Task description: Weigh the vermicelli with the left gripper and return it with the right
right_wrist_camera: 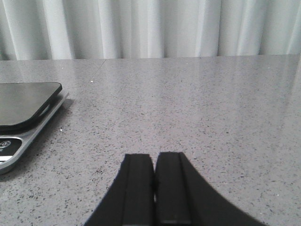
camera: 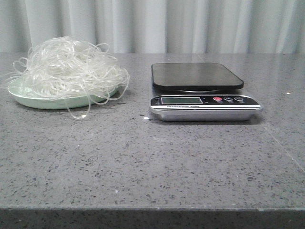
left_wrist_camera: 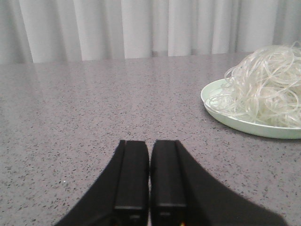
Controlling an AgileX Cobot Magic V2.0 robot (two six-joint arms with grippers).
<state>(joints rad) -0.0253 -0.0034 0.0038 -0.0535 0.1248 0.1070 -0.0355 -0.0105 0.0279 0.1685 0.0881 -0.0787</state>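
Observation:
The vermicelli (camera: 69, 64) is a fluffy tangle of translucent whitish strands heaped on a mint-green plate (camera: 28, 99) at the table's left; some strands hang over the rim. It also shows in the left wrist view (left_wrist_camera: 268, 89) on the plate (left_wrist_camera: 221, 113). The kitchen scale (camera: 202, 90) stands at the centre right with its black platform (camera: 195, 75) bare; it also shows in the right wrist view (right_wrist_camera: 23, 113). My left gripper (left_wrist_camera: 150, 143) is shut and empty, low over the table, apart from the plate. My right gripper (right_wrist_camera: 154, 156) is shut and empty beside the scale. Neither gripper shows in the front view.
The grey speckled table (camera: 143, 162) has its front edge near the bottom of the front view. A pale curtain (camera: 190, 24) hangs behind the table.

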